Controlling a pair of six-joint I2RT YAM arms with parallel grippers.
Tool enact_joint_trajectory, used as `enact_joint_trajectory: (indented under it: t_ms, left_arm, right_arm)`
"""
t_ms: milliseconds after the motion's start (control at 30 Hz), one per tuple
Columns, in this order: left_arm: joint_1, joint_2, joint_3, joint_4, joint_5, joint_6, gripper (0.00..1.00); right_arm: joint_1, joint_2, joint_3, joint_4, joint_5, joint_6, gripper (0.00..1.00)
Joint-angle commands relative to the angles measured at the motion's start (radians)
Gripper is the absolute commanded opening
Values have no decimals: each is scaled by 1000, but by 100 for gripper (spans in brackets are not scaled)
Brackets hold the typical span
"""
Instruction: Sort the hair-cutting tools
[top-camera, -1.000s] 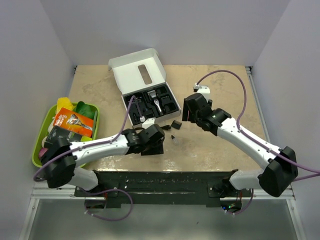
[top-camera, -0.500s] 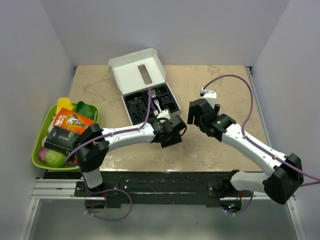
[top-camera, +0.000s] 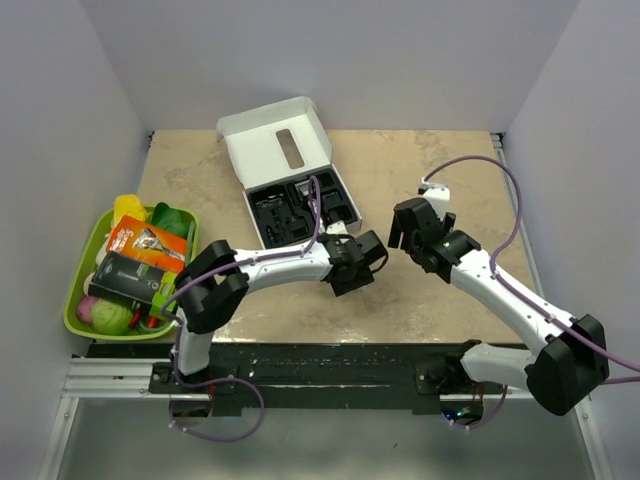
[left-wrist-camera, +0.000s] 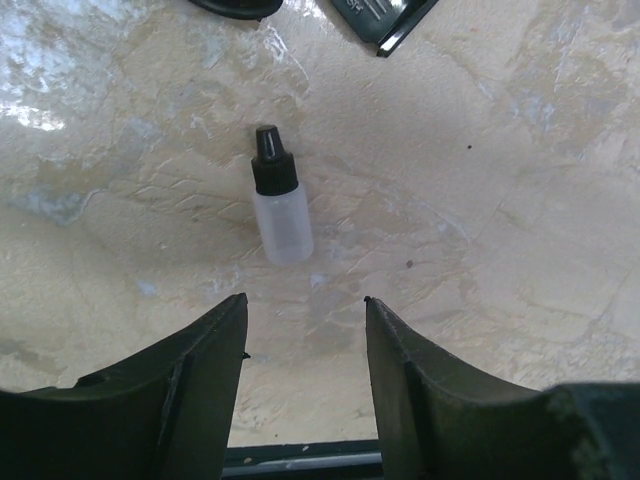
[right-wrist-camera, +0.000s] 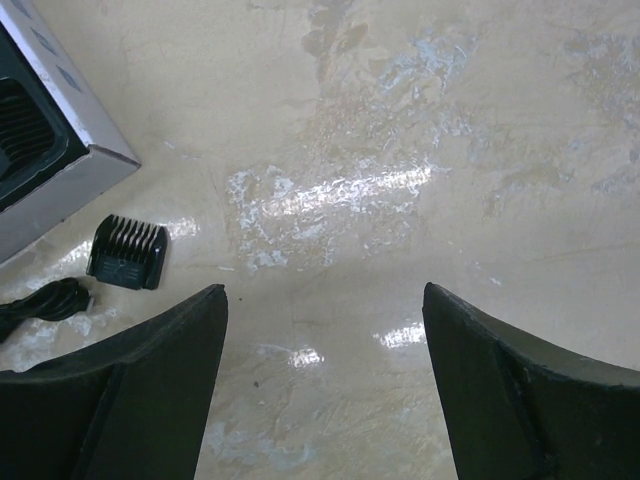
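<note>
My left gripper (left-wrist-camera: 304, 300) is open with nothing between its jaws, low over the table just short of a small clear bottle (left-wrist-camera: 279, 205) with a black cap that lies on its side. From above, the left gripper (top-camera: 353, 266) is just off the white box's near right corner and covers the loose pieces there. My right gripper (right-wrist-camera: 323, 290) is wide open and empty over bare table. To its left lie a black comb attachment (right-wrist-camera: 128, 252) and a thin black cord (right-wrist-camera: 42, 300). From above, the right gripper (top-camera: 408, 226) sits right of the left one.
The white box (top-camera: 232, 130) with its black insert (top-camera: 298, 202) lies open at the back centre; its corner (right-wrist-camera: 70, 170) shows in the right wrist view. A green tray (top-camera: 76, 300) of packets and fruit sits at the left edge. A dark piece (left-wrist-camera: 388, 18) lies beyond the bottle.
My left arm swung right across the front of the box and its jaws narrowed a little. My right gripper drew back to the right and opened wider.
</note>
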Motion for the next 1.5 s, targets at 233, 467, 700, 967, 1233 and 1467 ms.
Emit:
enact_joint_trajectory:
  t_ms: [233,467,700,967,1233,1467]
  left_arm:
    - [42,72,92,-25,-62,-53,55]
    - [62,111,117,-40,-62,-33,55]
    - [62,140,129,-53,-50,-21,50]
    - [62,151,129,-48,-47,-16,34]
    - [62,140,105,-31,-27,-18,10]
    - [58,8,42,-17,-25,54,1]
  right_arm:
    - [-33,-40,-41,90,-62,-26,81]
    - [-36,-39,-56,115,-82,-38,81]
    - [-39,-28,-62,131,-92,-44,81]
    - [-44,-34,-70,130,-99,-41,80]
    - [-44,-54,-79,116,-108,-37,80]
    - [-45,-69,-64,98,-114,-37,80]
